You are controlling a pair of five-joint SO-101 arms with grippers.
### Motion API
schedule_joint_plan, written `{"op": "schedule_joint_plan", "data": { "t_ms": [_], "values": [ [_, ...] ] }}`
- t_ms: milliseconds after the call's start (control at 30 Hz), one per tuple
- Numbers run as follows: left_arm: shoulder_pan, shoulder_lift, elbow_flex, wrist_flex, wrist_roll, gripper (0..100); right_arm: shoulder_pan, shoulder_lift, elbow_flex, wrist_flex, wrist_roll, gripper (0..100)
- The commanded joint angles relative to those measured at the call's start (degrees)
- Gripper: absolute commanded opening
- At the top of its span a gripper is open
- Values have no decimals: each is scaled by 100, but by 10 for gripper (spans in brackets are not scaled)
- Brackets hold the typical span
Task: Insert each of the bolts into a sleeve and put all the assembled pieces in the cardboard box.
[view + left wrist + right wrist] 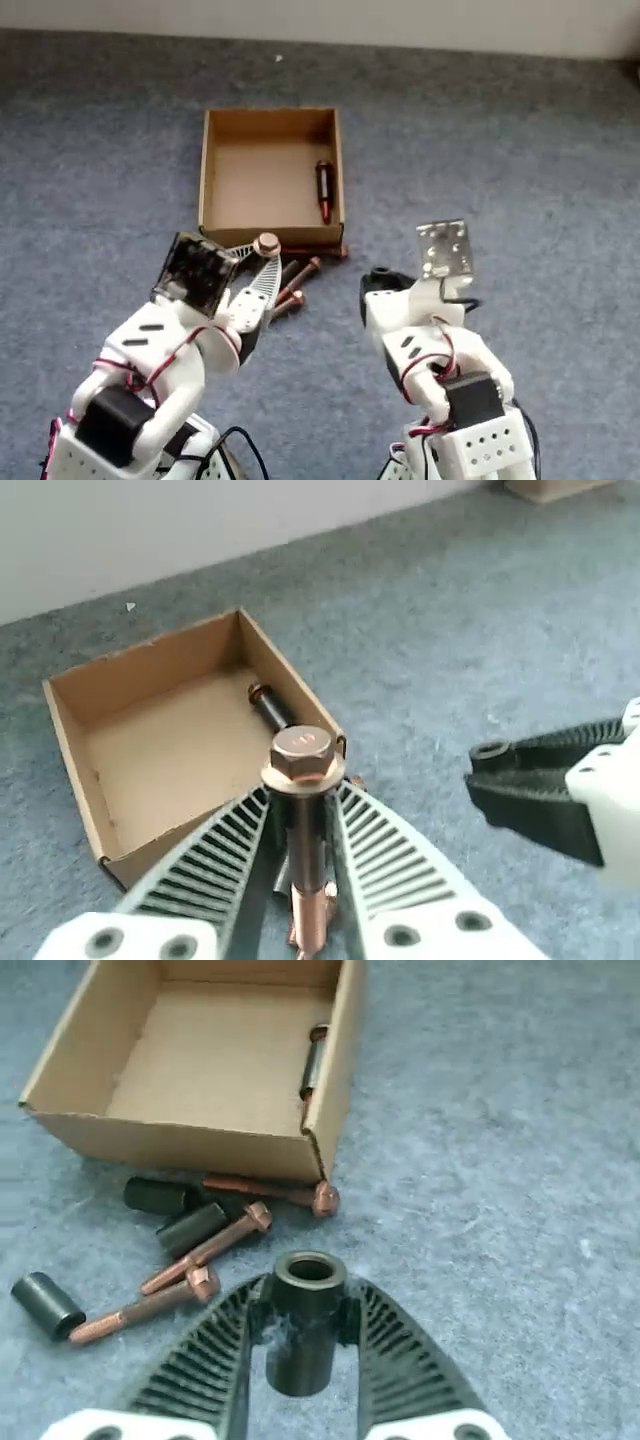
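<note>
My left gripper [300,805] is shut on a copper bolt [304,770], held head up just in front of the cardboard box [75,745]. In the high view this bolt [266,244] sits at the box's near wall [270,235]. My right gripper [305,1305] is shut on a black sleeve [303,1330] with its bore facing up, to the right of the left gripper [264,265]. One assembled piece [324,190] lies inside the box along its right wall. Three loose bolts [205,1248] and three loose sleeves [190,1228] lie on the carpet before the box.
Everything rests on grey carpet [520,170], with open floor to the right and left of the box. The right gripper [380,280] with its sleeve [492,752] is well apart from the left one. A pale wall [400,20] runs along the far side.
</note>
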Motion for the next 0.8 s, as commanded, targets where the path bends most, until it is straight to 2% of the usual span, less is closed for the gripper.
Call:
{"op": "schedule_joint_plan", "data": {
  "t_ms": [0, 167, 300, 400, 533, 767],
  "values": [
    [4, -1086, 602, -791, 527, 5, -400, -347, 75, -295, 308, 4],
    [4, -1930, 1174, -1415, 923, 5, -734, -796, 848, -1042, 1011, 4],
    [-110, -1736, 1165, -1538, 1802, 5, -1112, -1297, 1490, -1499, 1512, 4],
    [-127, -1763, 1165, -1600, 2268, 5, -1288, -1727, 1815, -1745, 1591, 4],
    [-92, -1754, 1218, -1574, 2549, 5, -1499, -2220, 2088, -1921, 1591, 4],
    [180, -1754, 1446, -1565, 2602, 5, -1754, -2316, 2237, -2615, 1600, 4]
  ]
}}
